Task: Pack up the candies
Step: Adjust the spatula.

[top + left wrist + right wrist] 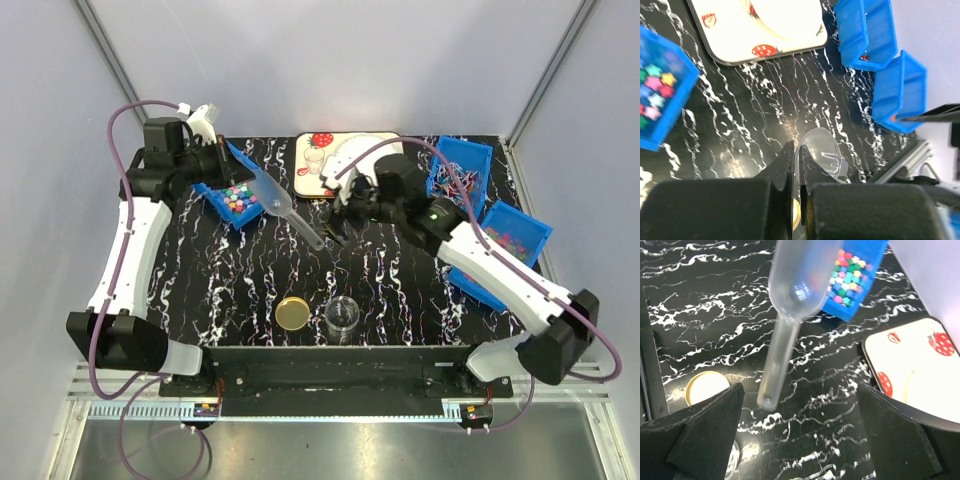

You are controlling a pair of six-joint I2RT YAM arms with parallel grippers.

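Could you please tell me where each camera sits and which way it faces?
Top external: above and behind the robot, looking down at the table; left arm and right arm show.
Left wrist: on that wrist, facing the tray; left fingers shut on the scoop.
Right wrist: on that wrist, facing the scoop and candies; right fingers open at the bottom corners.
Shared: both wrist views show scoop, tray and candies.

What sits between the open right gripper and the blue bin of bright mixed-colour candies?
A clear plastic scoop, handle toward the right gripper; clearest in right wrist view.
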